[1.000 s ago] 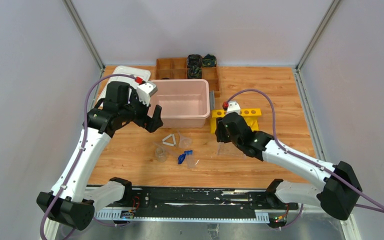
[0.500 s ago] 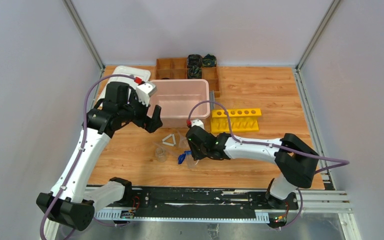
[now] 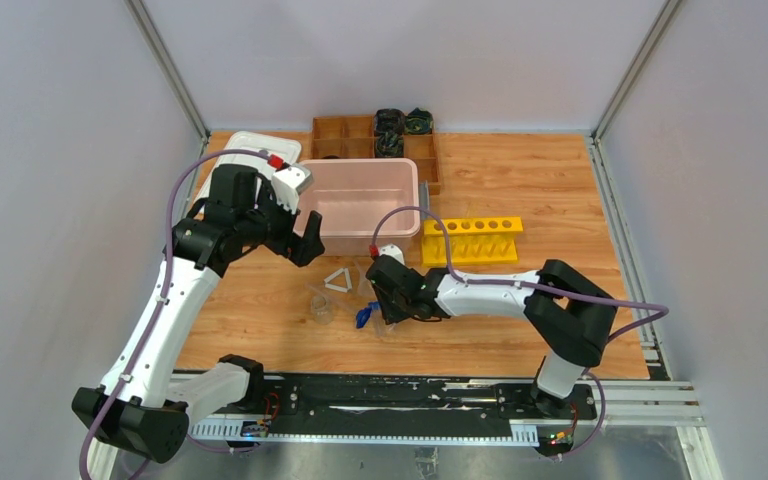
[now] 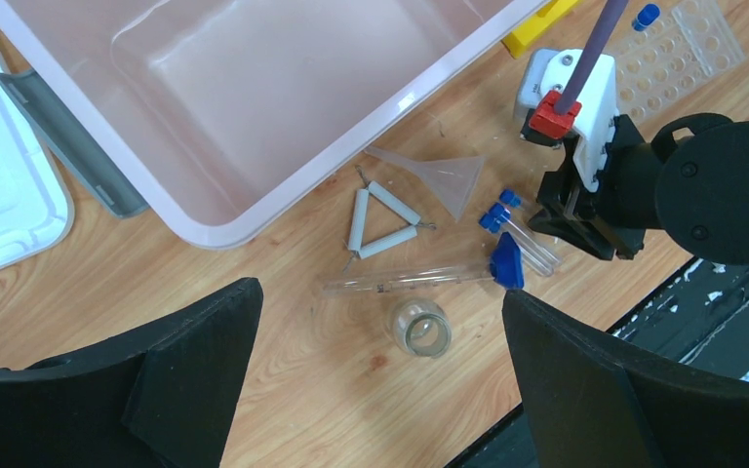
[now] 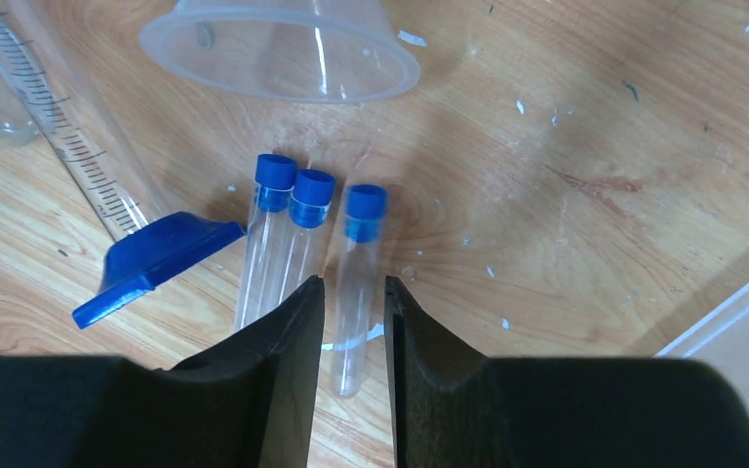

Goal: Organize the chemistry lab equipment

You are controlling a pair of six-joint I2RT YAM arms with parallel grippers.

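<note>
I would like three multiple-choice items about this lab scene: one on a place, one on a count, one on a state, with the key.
1. Where does the white triangle lie?
A. on the table, outside the pink bin
B. inside the pink bin
C. in the left gripper

2. How many blue-capped tubes show in the right wrist view?
A. two
B. three
C. five

3. How is the left gripper?
A. open, empty
B. shut, empty
C. shut on a tube

Key:
1 A, the left wrist view shows it on the wood near the bin wall.
2 B, three blue caps lie side by side.
3 A, its fingers stand wide apart, holding nothing.
</note>
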